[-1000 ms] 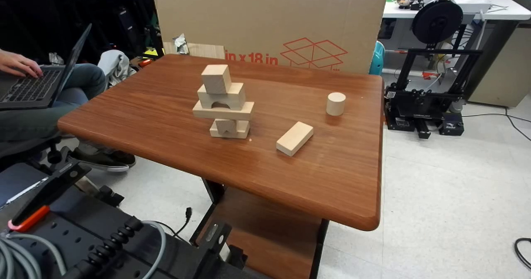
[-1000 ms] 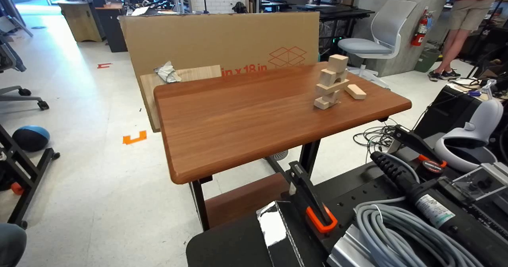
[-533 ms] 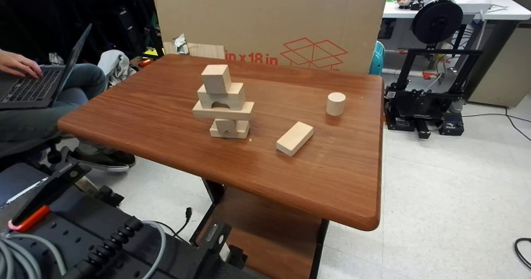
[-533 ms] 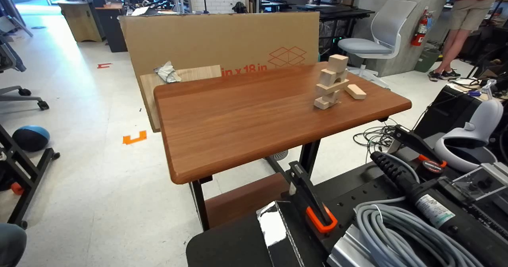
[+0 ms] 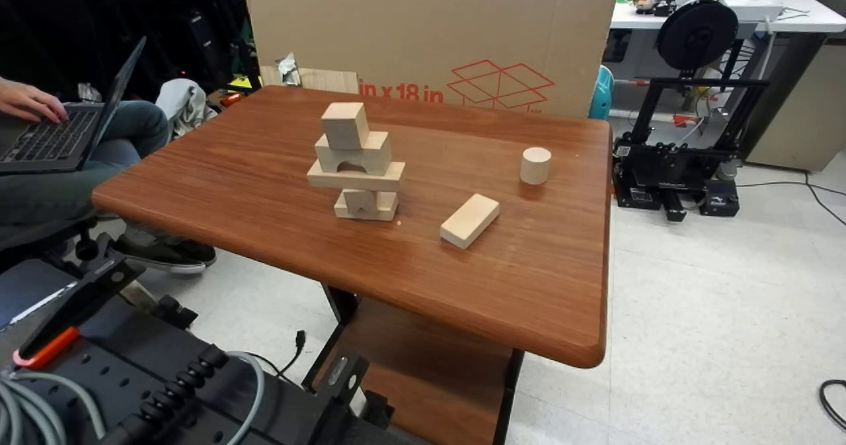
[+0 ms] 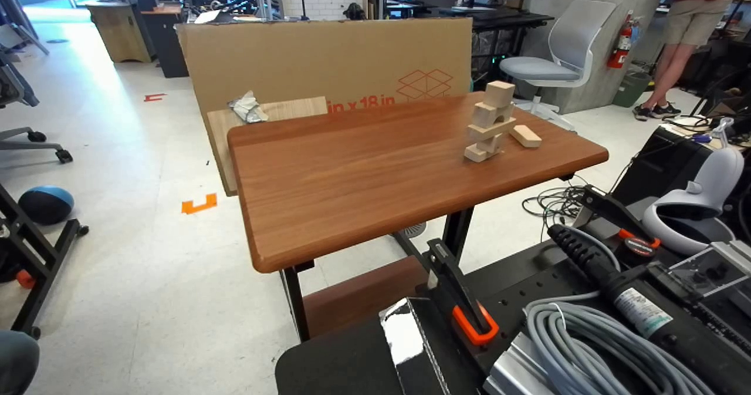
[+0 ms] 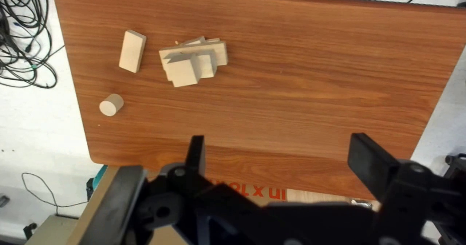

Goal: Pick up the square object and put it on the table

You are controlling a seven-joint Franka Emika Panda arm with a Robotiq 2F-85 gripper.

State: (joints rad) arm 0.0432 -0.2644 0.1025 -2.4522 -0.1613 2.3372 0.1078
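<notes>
The square object, a pale plain wooden cube, sits on top of a stack of wooden blocks. It also tops the stack in an exterior view and in the wrist view. The stack stands on the reddish-brown table, which also shows in an exterior view and the wrist view. My gripper shows only in the wrist view. Its jaws are wide apart with nothing between them. It is above the table, away from the stack, which lies up and left in that view.
Under the cube are an arched block, a flat plank and smaller blocks. A rectangular block and a wooden cylinder lie beside the stack. A tall cardboard sheet stands along the table's far edge.
</notes>
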